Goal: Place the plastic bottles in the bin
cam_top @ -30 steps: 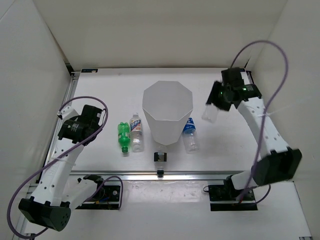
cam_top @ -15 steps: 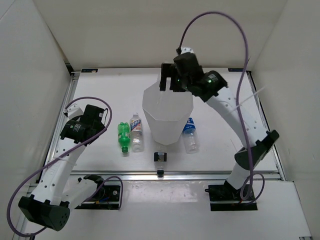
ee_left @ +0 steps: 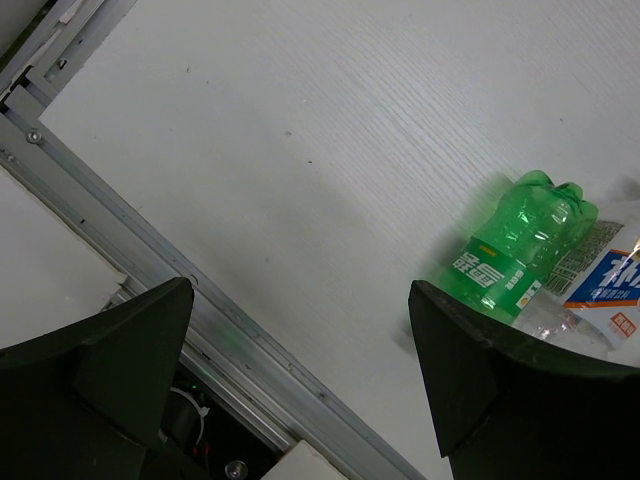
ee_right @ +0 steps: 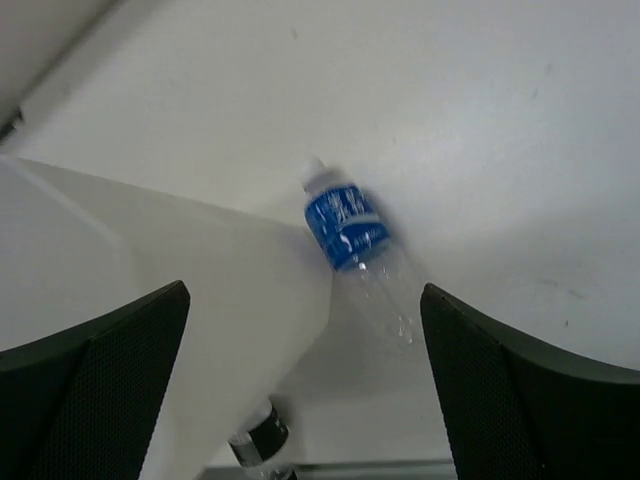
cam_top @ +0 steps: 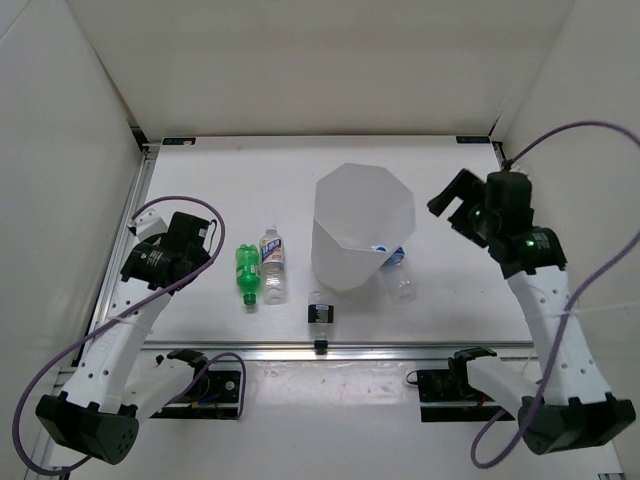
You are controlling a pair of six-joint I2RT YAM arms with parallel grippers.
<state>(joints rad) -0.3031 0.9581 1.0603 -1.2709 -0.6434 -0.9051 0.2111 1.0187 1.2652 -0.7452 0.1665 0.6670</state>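
1. Your left hand (cam_top: 168, 250) hangs over the left side of the surface (cam_top: 220, 180), its fingers (ee_left: 110, 350) spread wide with nothing between them.
2. From the left wrist view, the green bottle (ee_left: 515, 250) lies ahead and to the right of that hand, well clear of both fingers.
3. The green bottle (cam_top: 247, 272) lies on its side on the surface, left of the bin (cam_top: 362, 225). The white-and-blue-label bottle (cam_top: 271, 264) lies alongside it on the bin's side, the two close enough that you cannot tell if they touch.
4. The bin stands near the middle of the surface, its eight-sided rim open to the top camera.
5. Your right hand (cam_top: 455, 205) hovers to the right of the bin, above the surface, fingers (ee_right: 520, 390) apart and gripping nothing.
6. The blue-label bottle (cam_top: 396, 272) lies on its side at the bin's right flank. In the right wrist view its cap end (ee_right: 316, 172) sits right at the bin wall; whether it touches is unclear.
7. A small black-label bottle lies just in front of the bin, near the surface's near edge.
8. All four bottles you can see are outside the bin.
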